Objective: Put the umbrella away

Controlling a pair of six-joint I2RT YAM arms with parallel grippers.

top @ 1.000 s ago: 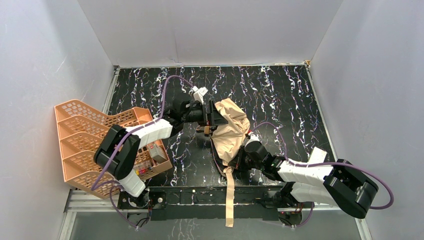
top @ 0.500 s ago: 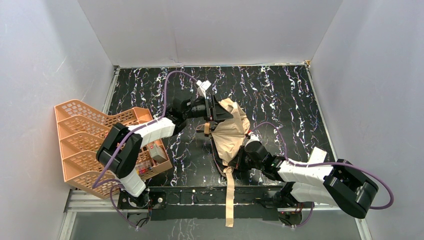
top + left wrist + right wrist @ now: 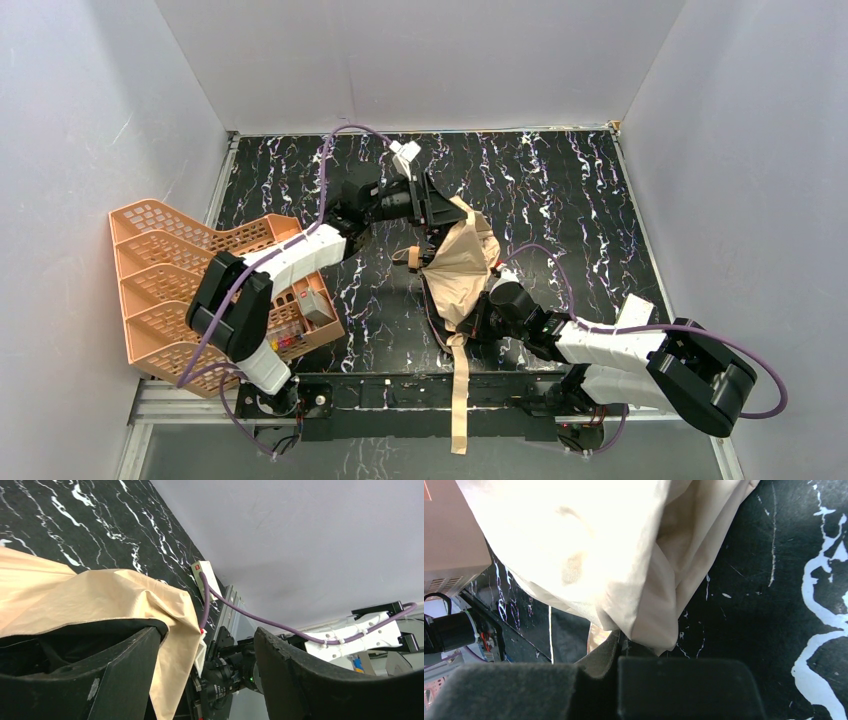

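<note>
Pinching the one umbrella, right gripper clenched; left gripper spread at its edge.

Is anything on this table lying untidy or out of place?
The umbrella lies crumpled on the table, and its tan strap trails straight off the near edge, hanging loose.

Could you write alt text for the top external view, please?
A tan folding umbrella on a black marbled table: right gripper shut on its near end, left gripper, jaws apart, at its far end; orange plastic mesh rack at left.
</note>
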